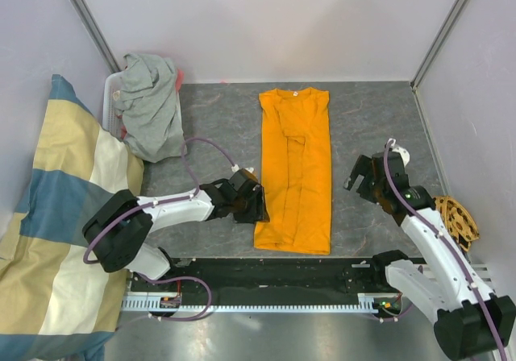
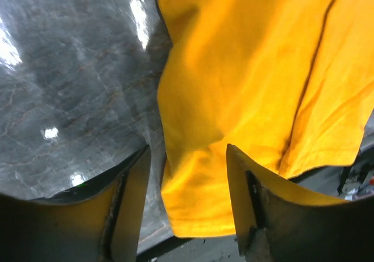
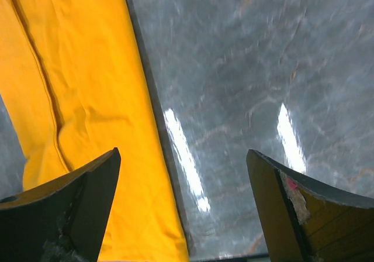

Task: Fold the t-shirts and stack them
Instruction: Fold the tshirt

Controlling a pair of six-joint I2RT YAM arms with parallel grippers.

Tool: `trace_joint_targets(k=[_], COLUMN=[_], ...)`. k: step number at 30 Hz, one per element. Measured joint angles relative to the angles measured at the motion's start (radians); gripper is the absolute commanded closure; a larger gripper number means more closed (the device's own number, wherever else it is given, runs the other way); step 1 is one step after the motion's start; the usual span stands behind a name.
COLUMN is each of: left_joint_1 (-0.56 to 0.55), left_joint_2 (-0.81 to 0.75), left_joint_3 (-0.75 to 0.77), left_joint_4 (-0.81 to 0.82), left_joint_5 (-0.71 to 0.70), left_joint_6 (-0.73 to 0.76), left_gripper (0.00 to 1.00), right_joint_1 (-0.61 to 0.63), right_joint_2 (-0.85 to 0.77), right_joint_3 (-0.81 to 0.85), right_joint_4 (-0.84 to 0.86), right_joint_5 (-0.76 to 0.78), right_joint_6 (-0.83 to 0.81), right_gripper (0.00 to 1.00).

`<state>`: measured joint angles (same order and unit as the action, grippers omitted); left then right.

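The orange t-shirt (image 1: 294, 168) lies flat mid-table, folded lengthwise into a long strip, neck at the far end. My left gripper (image 1: 255, 204) rests at the strip's near left edge. In the left wrist view it (image 2: 187, 154) is open, and the shirt's hem corner (image 2: 204, 203) lies loose between the fingers. My right gripper (image 1: 359, 177) hovers to the right of the strip, open wide. In the right wrist view it (image 3: 183, 154) spans the shirt's right edge (image 3: 87, 98) and bare table. The grey t-shirt (image 1: 149, 107) lies crumpled over a white basket (image 1: 107, 103) at the far left.
A large cream-and-blue cloth (image 1: 56, 216) covers the left side beyond the table. A tan woven disc (image 1: 457, 220) sits at the right edge behind my right arm. Dark marbled table (image 1: 379, 119) shows on both sides of the orange strip. Walls enclose the back and sides.
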<state>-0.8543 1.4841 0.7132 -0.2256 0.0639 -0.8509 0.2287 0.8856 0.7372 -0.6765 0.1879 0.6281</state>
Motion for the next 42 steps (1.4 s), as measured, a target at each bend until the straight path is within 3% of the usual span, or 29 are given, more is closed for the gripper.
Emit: trace_joint_targets(k=[15, 33, 42], left_joint_1=[-0.082, -0.258, -0.260], left_joint_2=[-0.177, -0.158, -0.293], left_joint_3=[-0.121, -0.169, -0.225], left_joint_4=[-0.013, 0.061, -0.022], left_joint_5=[0.044, 0.033, 0.013], left_joint_6=[-0.058, -0.189, -0.214], left_gripper=[0.32, 0.33, 0.33], right_joint_1=[0.096, 0.229, 0.248], right_joint_2=[-0.138, -0.227, -0.220], right_joint_3=[-0.129, -0.274, -0.306], right_joint_4=[-0.171, -0.173, -0.150], right_joint_5=[-0.181, -0.270, -0.282], right_joint_6=[0.085, 0.211, 0.227], right_gripper=[0.08, 0.15, 0.16])
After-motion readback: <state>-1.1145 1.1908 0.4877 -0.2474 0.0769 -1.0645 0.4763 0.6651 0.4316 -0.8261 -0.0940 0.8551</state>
